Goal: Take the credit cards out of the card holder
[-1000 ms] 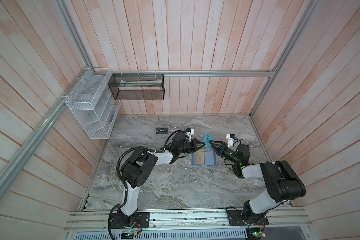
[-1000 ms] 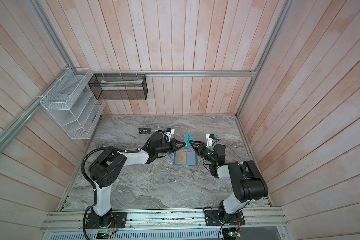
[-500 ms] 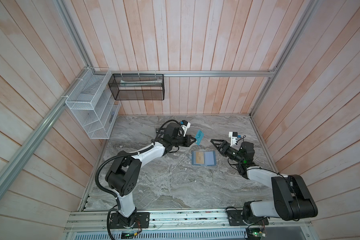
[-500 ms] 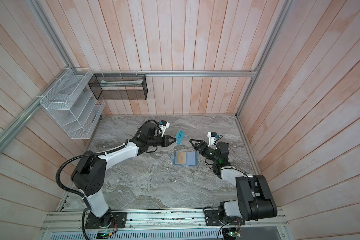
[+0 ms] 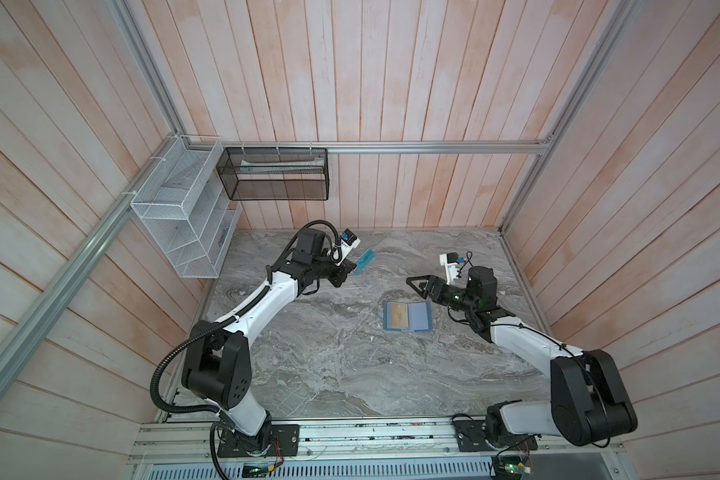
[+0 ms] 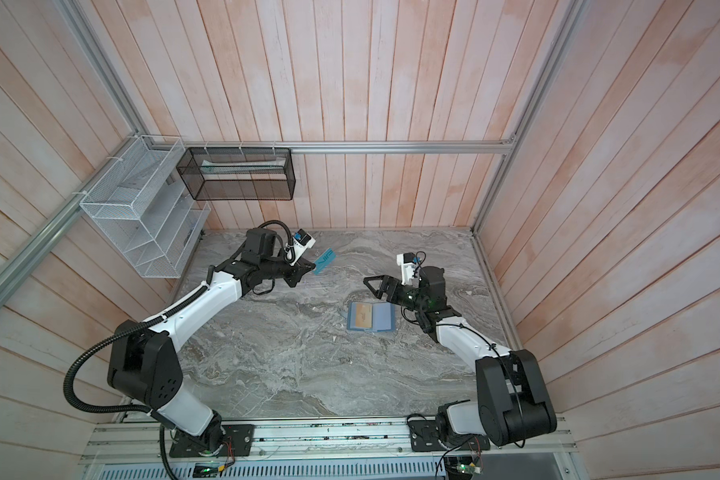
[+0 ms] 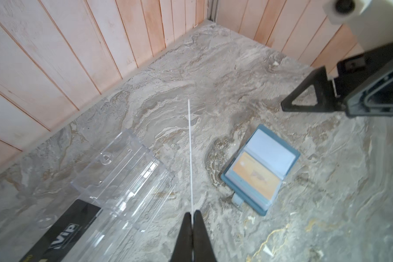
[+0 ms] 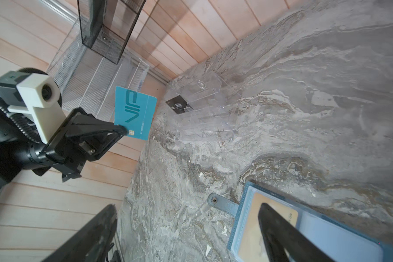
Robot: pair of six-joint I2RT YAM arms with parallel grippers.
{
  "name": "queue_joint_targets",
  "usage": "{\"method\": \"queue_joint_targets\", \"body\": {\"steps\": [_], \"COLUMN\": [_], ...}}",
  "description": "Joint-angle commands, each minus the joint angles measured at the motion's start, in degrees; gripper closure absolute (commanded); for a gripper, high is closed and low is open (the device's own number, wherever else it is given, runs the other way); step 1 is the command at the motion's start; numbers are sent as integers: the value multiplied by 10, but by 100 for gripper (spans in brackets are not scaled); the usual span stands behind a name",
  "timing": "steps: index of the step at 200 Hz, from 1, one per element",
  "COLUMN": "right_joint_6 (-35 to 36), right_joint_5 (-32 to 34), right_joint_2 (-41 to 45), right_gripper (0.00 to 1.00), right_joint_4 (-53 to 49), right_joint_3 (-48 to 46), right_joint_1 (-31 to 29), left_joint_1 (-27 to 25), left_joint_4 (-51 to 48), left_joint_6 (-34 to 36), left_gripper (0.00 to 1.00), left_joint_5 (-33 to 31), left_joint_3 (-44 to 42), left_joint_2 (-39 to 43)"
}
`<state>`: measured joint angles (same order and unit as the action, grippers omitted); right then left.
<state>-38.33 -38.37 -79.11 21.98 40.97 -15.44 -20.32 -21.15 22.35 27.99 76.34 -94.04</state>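
In both top views the tabletop [image 5: 329,365] carries the card holder [image 5: 420,316] [image 6: 382,316], lying open and flat just below and ahead of the right jaws, which stand wide apart and empty. The left jaws are pinched shut on one edge of the teal card [image 5: 365,262], holding it in the air well apart from the holder. So I judge two cards out. The gold-yellow card [image 7: 254,179] is in its pocket and has yet to be pulled. The facing pocket looks empty, and no dark blue card shows.

Two wall baskets, one white wire [image 5: 175,224] and one black mesh [image 5: 275,183], hang far behind the left jaws. A clear rack [image 7: 123,167] lies beneath those jaws, with a black card [image 7: 64,231] at its edge. Nothing blocks the right jaws' way to the holder.
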Motion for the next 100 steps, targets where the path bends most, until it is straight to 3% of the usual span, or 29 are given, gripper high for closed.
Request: {"method": "queue_joint_targets", "body": {"steps": [1,34,100], "right_joint_6": [77,123,140], "right_joint_5": [42,82,75], "right_joint_2": [-22,-74,-196], "right_gripper": [2,2,2], "right_joint_4": [-92,-148,-202], "right_joint_3": [56,137,276], "right_joint_1": [-34,-80,-113], "left_joint_1": [49,91,138], "left_joint_4": [-50,-79,-128], "left_joint_6": [142,267,419], "left_gripper": [100,100,100], "left_joint_5": [37,45,19], "left_joint_3": [-10,-19,38], "left_joint_2": [20,8,-68]}}
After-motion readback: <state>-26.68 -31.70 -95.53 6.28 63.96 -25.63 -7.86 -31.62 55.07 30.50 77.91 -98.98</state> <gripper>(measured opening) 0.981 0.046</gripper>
